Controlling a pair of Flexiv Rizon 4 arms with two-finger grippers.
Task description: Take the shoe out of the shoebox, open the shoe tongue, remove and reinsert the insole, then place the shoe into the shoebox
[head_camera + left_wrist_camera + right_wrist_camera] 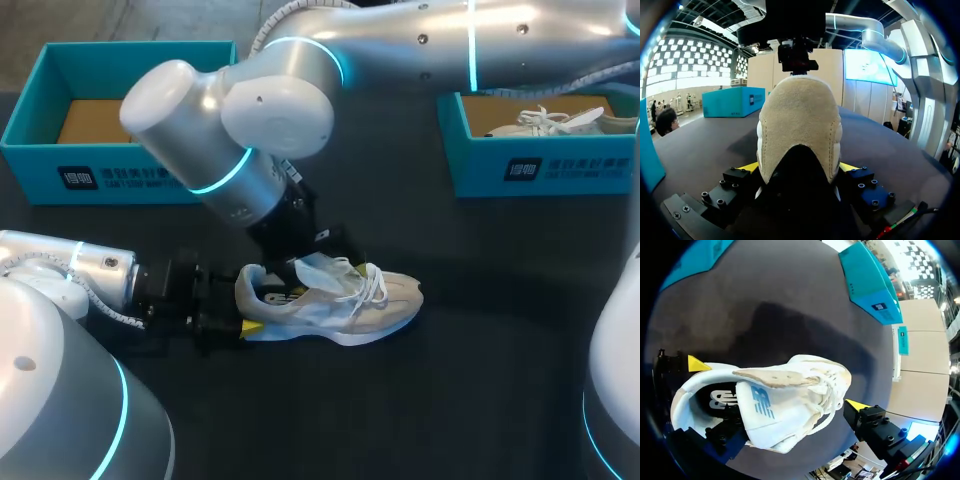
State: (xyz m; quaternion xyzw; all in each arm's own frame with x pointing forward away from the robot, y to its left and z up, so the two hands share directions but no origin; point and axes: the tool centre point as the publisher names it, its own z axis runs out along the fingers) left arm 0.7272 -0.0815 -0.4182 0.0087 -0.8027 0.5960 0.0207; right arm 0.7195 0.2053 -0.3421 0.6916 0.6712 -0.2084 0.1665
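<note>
The shoe (335, 300) lay on its sole in the middle of the dark worktop (480, 390), outside both boxes; in the head view its toe pointed to 3 o'clock and its heel to 9 o'clock. The left arm came in from 8 o'clock, low over the worktop; in the left wrist view the left gripper (799, 167) had the beige heel between its jaws, one yellow tip touching each side, so the jaws were clamped on the shoe. The right arm came from 1 o'clock, crossed over the middle and bent down on the shoe's opening. In the right wrist view the right gripper (795, 412) had its jaws wide apart; one dark finger (725, 432) sat at the shoe's mouth behind the tongue (765, 415), and the other stood outside just beside the laces (827, 395); it seemed not to press them, though this was hard to see. The tongue was lifted and bent toward the heel; the dark insole (715, 397) lay inside the shoe. From the shoe, a teal shoebox (130, 175) stood at 10 o'clock; a second teal box (560, 165) stood at 2 o'clock and held another white shoe (555, 120).
</note>
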